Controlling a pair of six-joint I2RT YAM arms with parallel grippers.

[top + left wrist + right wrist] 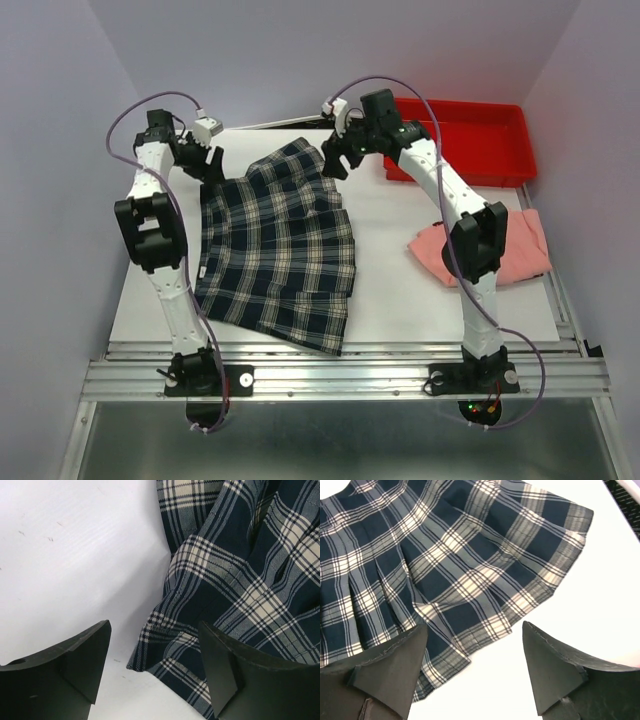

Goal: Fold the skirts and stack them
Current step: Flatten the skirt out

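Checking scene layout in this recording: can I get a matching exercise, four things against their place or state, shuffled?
Things:
1. plaid skirt
2. pink skirt
3. red tray
4. left gripper

Place or state:
A. far right corner of the table
B. open, at the plaid skirt's far left corner
C. spread out, left of centre
D. right edge, partly behind the right arm

Pairs: 1-C, 2-D, 3-A, 4-B
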